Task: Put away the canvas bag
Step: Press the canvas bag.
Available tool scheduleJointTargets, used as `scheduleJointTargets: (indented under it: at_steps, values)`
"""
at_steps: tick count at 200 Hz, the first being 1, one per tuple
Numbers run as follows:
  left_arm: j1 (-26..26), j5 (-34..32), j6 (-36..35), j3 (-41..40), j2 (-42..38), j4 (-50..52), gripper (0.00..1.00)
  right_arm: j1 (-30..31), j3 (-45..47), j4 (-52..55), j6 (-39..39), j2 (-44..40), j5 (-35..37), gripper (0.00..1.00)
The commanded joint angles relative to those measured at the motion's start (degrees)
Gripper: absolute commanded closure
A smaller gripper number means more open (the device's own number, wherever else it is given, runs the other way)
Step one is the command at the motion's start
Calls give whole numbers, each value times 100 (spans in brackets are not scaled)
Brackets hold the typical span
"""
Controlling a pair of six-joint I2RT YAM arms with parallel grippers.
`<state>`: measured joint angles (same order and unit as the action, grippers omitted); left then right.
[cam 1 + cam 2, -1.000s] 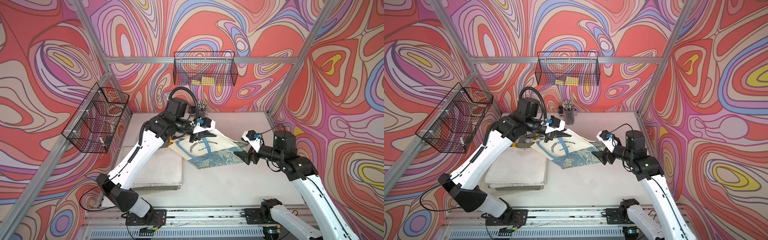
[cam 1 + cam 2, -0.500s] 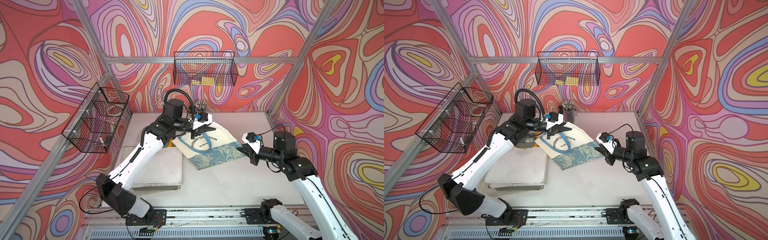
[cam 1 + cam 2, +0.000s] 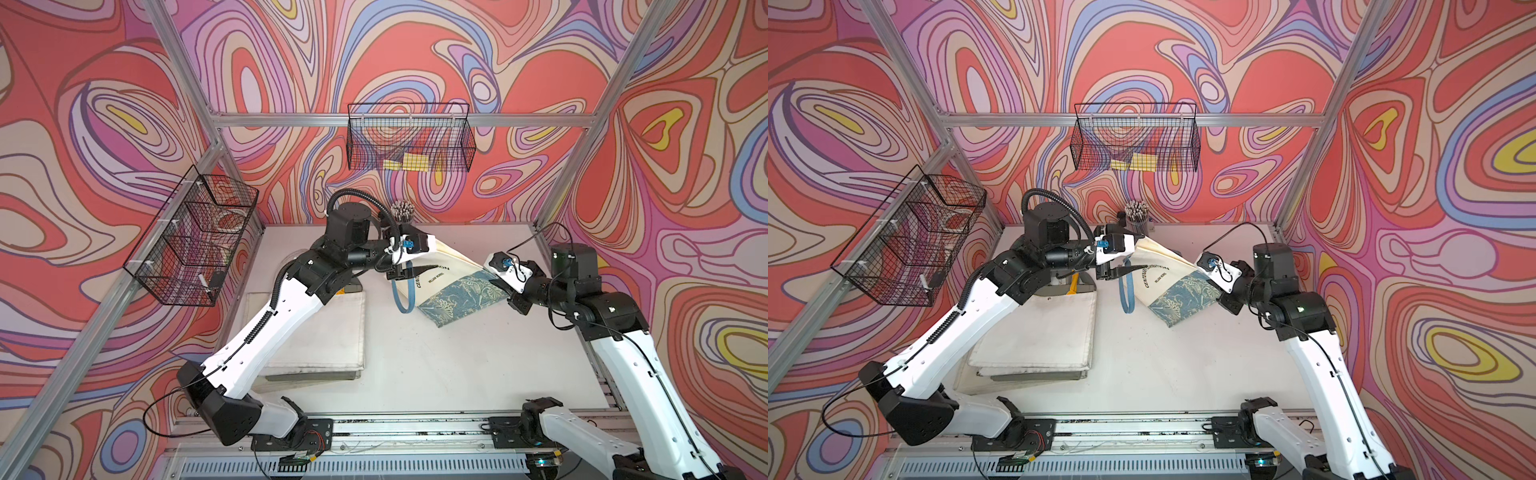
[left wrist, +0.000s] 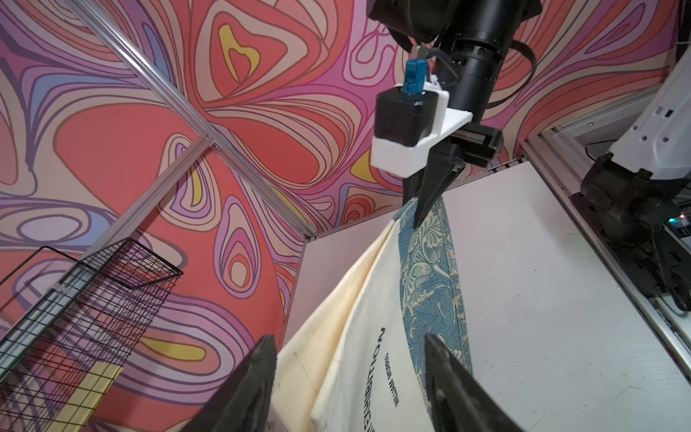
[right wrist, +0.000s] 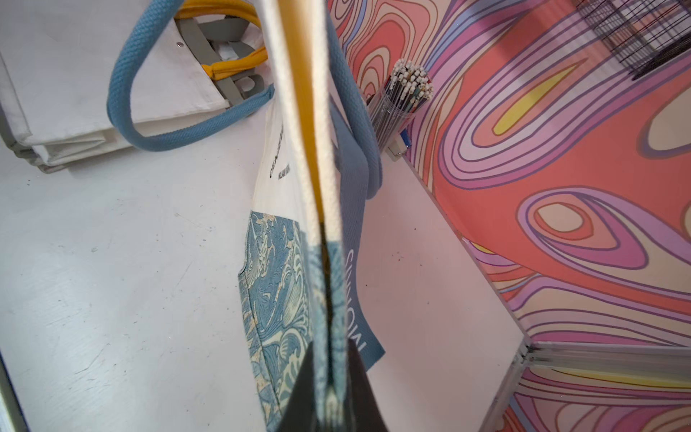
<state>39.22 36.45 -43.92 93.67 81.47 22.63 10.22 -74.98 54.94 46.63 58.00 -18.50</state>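
The canvas bag [image 3: 451, 282] [image 3: 1169, 286] is cream with black lettering, a blue leaf-patterned bottom and blue rope handles [image 3: 404, 300]. It hangs slanted above the table in both top views. My right gripper [image 3: 500, 287] [image 5: 331, 348] is shut on the folded patterned bottom edge. My left gripper [image 3: 404, 272] [image 4: 348, 338] is open, its jaws wide apart on either side of the bag's cream top [image 4: 374, 355]. Whether they touch the cloth I cannot tell. The right gripper [image 4: 418, 215] also shows pinching the far end in the left wrist view.
A stack of folded white bags [image 3: 324, 328] lies on the table's left half. A wire basket [image 3: 409, 139] holding yellow pads hangs on the back wall, and another wire basket [image 3: 195, 237] hangs on the left wall. A cup of pens [image 3: 401, 210] stands at the back.
The right gripper shut on the bag's patterned end. The left gripper, shut on the bag's top before, has opened. The left arm swung toward the back, lifting that end.
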Motion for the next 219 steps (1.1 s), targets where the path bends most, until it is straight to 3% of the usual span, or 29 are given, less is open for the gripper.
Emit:
scheduleJointTargets:
  at_steps: [1,48,118,134,167,219]
  values:
    - [334,-866,-715,492,86,744,32,57,-386,55,420,47,311,100]
    - [751,-1399,-864,1187,705,1121,28,337,-921,194,796,285,776,100]
    - [1073,-2333,-631,1311,1378,992,28,657,-1229,360,920,504,997,100]
    - [1075,-2557,-592,1368,1474,1013,39,673,-1272,353,858,518,922,100]
    - [1074,-2823,-572,1305,1474,939,100,667,-1265,234,571,485,630,100]
    - [935,-2665,-683,820,1150,771,100,666,-1065,138,-148,509,-22,96]
